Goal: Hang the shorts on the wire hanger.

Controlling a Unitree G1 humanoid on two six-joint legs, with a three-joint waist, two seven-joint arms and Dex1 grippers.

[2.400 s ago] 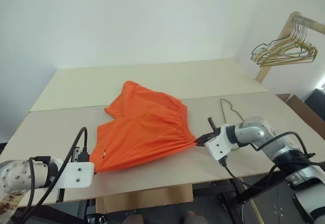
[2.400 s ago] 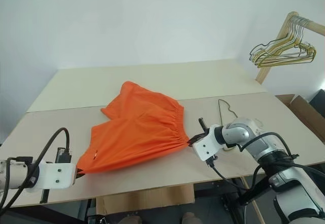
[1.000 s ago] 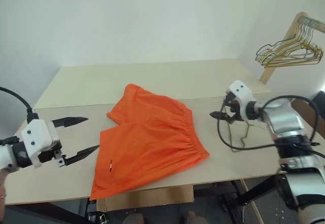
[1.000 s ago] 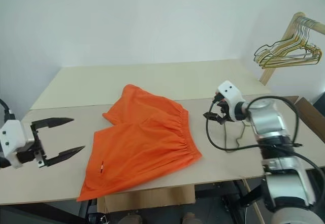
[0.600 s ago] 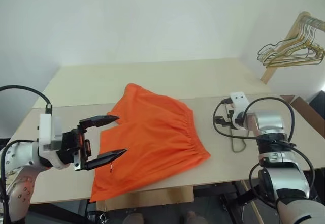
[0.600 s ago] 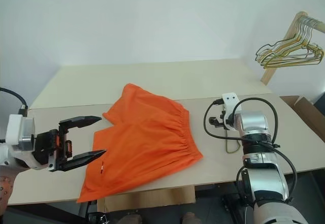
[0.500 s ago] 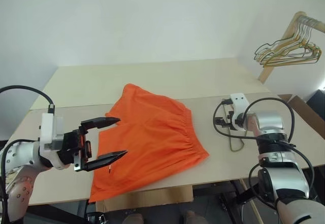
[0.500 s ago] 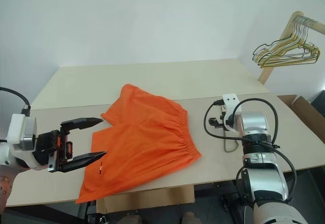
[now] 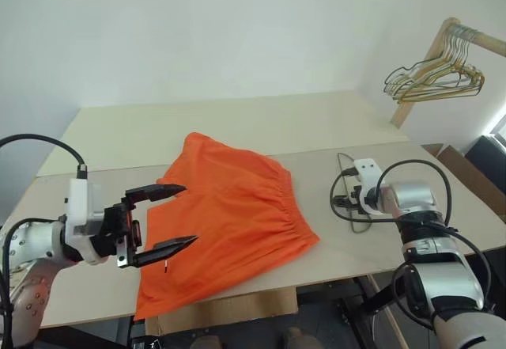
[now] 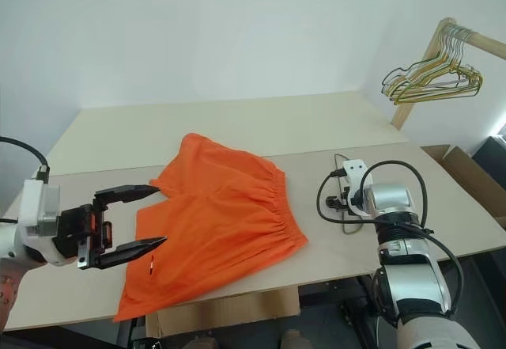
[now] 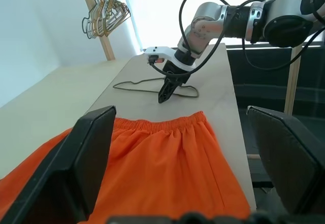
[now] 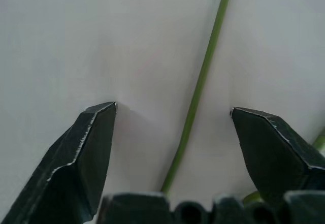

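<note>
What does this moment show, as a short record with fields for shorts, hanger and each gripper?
shorts: orange shorts lying flat on the table, held by neither gripper
hanger: wire hanger flat on the table, beside the shorts' waistband
left gripper: left gripper open, level, over the shorts' left edge
right gripper: right gripper open, its fingers astride one wire of the hanger
background: bunch of hangers on a wooden rack

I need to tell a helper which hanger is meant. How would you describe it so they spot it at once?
On the table, right of the shorts, the wire hanger lies flat beneath the right gripper. It is single, unlike the bunch of hangers on the wooden rack.
</note>
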